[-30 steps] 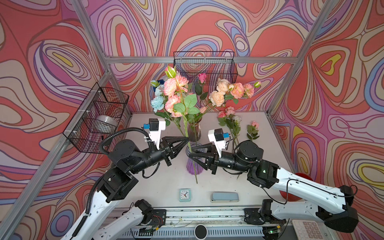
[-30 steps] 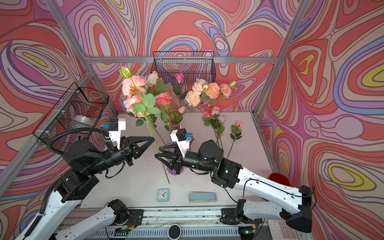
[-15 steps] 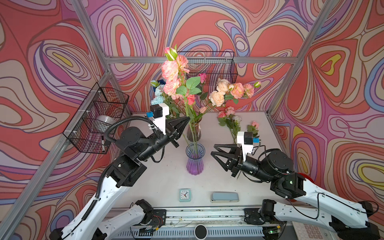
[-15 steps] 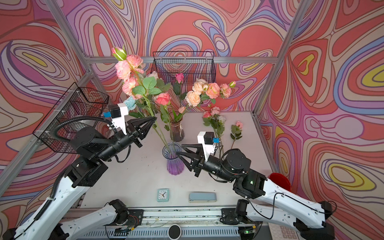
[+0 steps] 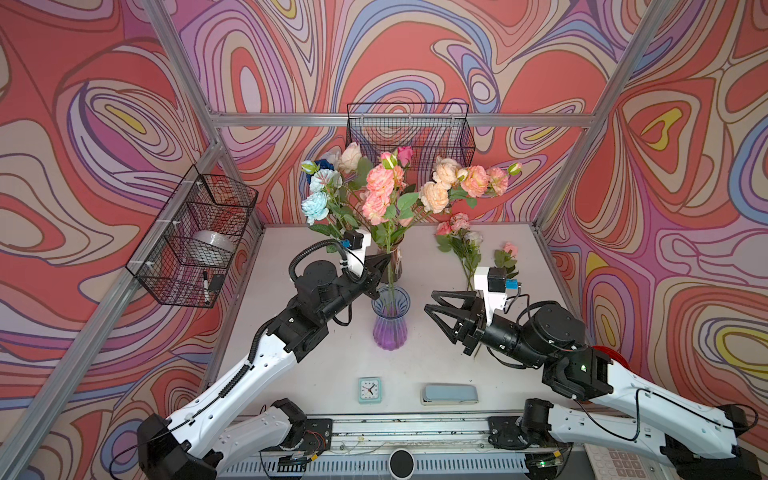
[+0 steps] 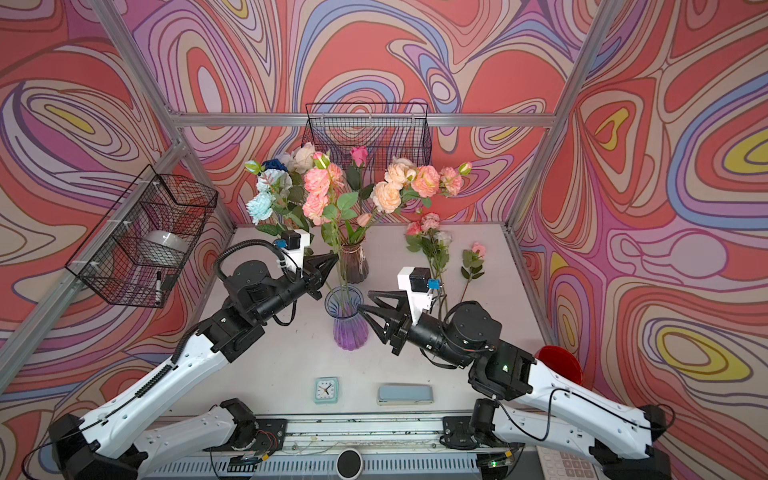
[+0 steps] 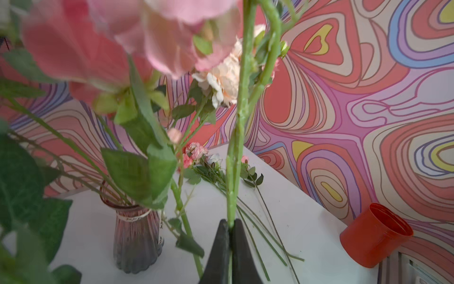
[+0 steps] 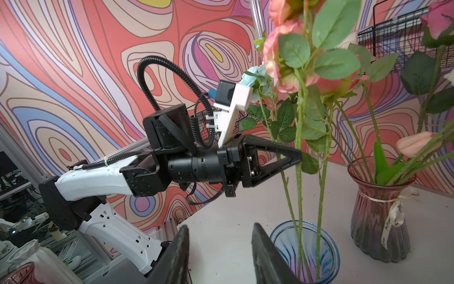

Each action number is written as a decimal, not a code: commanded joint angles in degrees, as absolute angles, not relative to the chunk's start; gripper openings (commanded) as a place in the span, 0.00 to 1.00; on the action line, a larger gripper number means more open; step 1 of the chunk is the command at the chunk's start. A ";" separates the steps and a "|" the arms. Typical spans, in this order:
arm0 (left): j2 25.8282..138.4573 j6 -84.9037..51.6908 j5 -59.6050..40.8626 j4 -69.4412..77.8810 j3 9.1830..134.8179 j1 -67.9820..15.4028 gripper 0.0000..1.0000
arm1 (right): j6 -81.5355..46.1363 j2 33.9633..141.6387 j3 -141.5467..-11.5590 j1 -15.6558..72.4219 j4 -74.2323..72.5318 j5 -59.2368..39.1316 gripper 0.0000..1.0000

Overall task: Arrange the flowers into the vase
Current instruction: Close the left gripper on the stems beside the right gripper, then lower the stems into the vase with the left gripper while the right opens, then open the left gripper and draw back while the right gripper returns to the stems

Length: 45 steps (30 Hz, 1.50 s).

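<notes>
Left gripper (image 7: pixel 230 227): clamping tight on the pink rose (image 5: pixel 379 187) stem, above the vase rim.
Pink rose: standing near upright, stem foot sitting inside the blue-purple vase (image 5: pixel 389 322).
Right gripper (image 5: pixel 429 301): jaws standing apart, gripping nothing, hovering just beside that vase.
Bouquet (image 5: pixel 440 187): standing in the maroon vase (image 8: pixel 378 221) behind.
Loose flowers (image 5: pixel 460 243): lying on the table (image 5: pixel 332 353), back right.

The left arm (image 5: pixel 266 361) was angled up and inward with its wrist near level, and the left gripper (image 7: pixel 229 225) was pinched tight on a pink rose stem (image 7: pixel 235 147). The right arm (image 5: pixel 665 411) was stretched toward the middle, with the right gripper (image 5: pixel 429 301) empty, jaws parted, facing the left one
</notes>
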<state>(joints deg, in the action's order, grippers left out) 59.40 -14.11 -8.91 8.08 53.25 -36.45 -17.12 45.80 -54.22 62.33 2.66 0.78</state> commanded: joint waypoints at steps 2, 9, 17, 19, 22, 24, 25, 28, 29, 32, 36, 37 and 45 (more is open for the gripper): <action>57.90 -17.63 -8.10 11.78 51.12 -36.73 0.00 | -16.52 45.32 -53.02 62.52 2.90 2.14 0.43; 55.05 -19.67 -6.94 8.52 50.44 -37.00 0.46 | -17.21 45.41 -52.32 62.50 2.36 2.71 0.46; 50.52 -22.12 -9.63 6.00 55.10 -37.57 0.63 | -18.01 45.63 -51.69 62.54 2.71 4.51 0.48; 48.91 -23.48 -11.09 5.73 56.34 -37.70 0.69 | -18.39 45.62 -51.44 62.50 2.80 5.35 0.49; 46.82 -26.52 -14.20 5.71 57.52 -37.92 0.76 | -19.06 45.80 -50.58 62.50 3.18 6.83 0.49; 45.28 -28.57 -15.90 5.58 57.20 -38.06 0.79 | -19.91 46.13 -49.82 62.49 3.57 8.28 0.49; 44.21 -29.62 -16.16 5.30 56.48 -38.14 0.82 | -20.58 46.43 -49.33 62.49 3.89 9.26 0.49; 39.39 -32.28 -15.17 4.95 51.90 -38.14 0.90 | -23.50 47.64 -47.99 62.57 5.65 13.62 0.50; 37.16 -33.07 -14.45 4.51 49.99 -38.14 0.92 | -24.91 48.26 -47.55 62.50 6.84 15.77 0.51; 30.25 -35.42 -11.48 1.97 44.18 -38.15 0.97 | -30.16 50.14 -46.36 62.49 11.16 24.08 0.54; 21.78 -38.38 -7.26 -2.67 37.72 -38.16 1.00 | -35.48 53.74 -46.12 60.46 17.91 31.04 0.54; 19.85 -38.58 -5.95 -4.37 36.60 -38.14 1.00 | -37.20 54.70 -45.84 57.92 19.22 29.95 0.54; 12.36 -39.17 -1.46 -14.74 33.61 -38.14 1.00 | -40.43 63.88 -42.57 31.30 18.59 8.83 0.44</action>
<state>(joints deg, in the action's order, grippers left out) 13.69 -37.80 -3.88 -10.44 34.17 -37.89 -39.11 61.04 -42.50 36.03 16.95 15.49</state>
